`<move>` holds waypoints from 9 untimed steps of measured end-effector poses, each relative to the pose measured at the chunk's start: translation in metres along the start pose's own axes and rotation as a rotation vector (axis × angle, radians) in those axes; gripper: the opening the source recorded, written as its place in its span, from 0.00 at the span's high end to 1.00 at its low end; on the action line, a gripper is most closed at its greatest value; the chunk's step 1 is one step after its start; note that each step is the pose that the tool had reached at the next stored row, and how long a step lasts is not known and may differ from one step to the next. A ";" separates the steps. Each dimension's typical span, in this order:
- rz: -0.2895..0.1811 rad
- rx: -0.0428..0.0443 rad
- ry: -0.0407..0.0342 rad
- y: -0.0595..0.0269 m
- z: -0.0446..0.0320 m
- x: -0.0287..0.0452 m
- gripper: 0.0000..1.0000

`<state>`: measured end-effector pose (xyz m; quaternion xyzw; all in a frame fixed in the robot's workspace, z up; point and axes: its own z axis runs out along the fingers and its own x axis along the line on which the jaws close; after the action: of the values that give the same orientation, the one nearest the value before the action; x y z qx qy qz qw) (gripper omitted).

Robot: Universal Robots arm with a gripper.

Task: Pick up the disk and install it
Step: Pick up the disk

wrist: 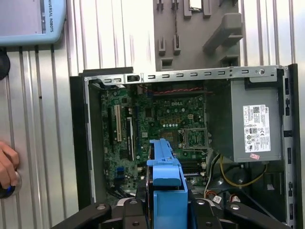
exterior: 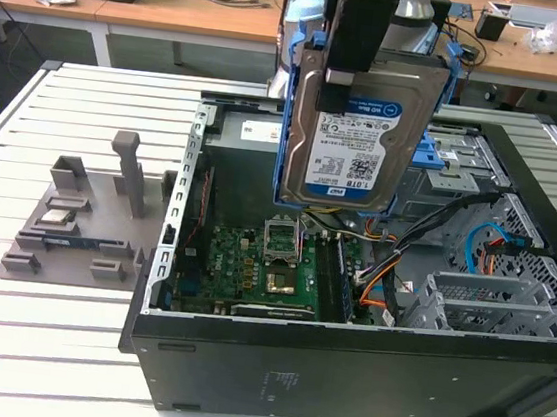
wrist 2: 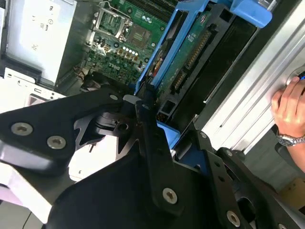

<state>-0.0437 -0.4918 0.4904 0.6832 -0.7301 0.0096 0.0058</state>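
End effector (exterior: 347, 67), a black two-finger unit on an arm that drops in from 12 o'clock in the exterior view, is clamped on the top edge of the disk (exterior: 360, 127). The wrist points straight down. The disk hangs upright in the air with its long side vertical and its white-and-blue label facing the exterior camera. Its lower edge is above the middle of the open computer case (exterior: 340, 372), clear of the green motherboard (exterior: 253, 256) below.

In the second wrist view the black fingers (wrist 2: 147, 138) pinch the disk's blue frame from both sides, and the disk's circuit-board face (wrist 2: 190, 52) shows. The first wrist view looks down along the disk (wrist: 164, 179), seen edge-on over the motherboard (wrist: 157, 129), with the grey power supply (wrist: 252, 124) inside the case.

In the exterior view a grey metal drive cage (exterior: 484, 302) sits at 4 o'clock inside the case. At 9 o'clock from the case, a grey fixture (exterior: 75, 231) lies on the white slatted table (exterior: 31, 351).

A person's hand (wrist: 7, 164) lies on the table beside the case.
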 end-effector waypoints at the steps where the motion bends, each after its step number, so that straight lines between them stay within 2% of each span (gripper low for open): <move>1: 0.000 -0.0001 0.0001 -0.0002 0.0000 0.0021 0.63; 8: 0.000 -0.0001 0.0002 -0.0016 0.0006 0.0223 0.63; 9: 0.000 0.0000 0.0001 -0.0022 0.0010 0.0294 0.63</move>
<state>-0.0435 -0.5212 0.4901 0.6832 -0.7301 0.0096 0.0058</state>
